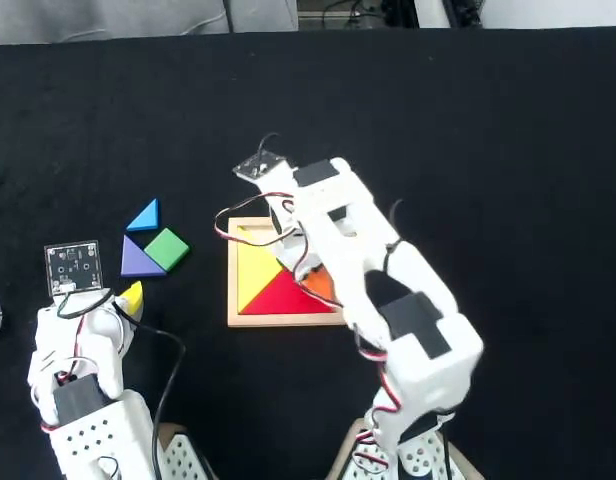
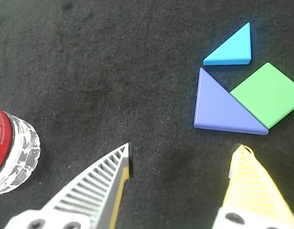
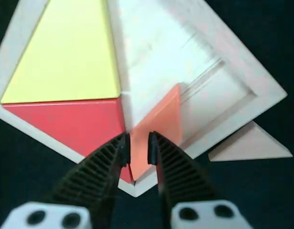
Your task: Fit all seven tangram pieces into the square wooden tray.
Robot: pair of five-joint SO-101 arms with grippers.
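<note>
- Black cloth [image 1: 488,130] covered the whole table.
- Near left, the left gripper [image 2: 184,148] gaped, holding nothing.
- The right gripper [image 3: 136,143] was closing over the orange piece [image 3: 159,114] in the wooden tray [image 1: 278,320].

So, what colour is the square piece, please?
Green: the square piece shows best in the left wrist view.

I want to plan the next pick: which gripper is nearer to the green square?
Left. The left gripper hangs open close by the green square. The right gripper is farther off, over the wooden tray, closing over the orange piece.
</note>
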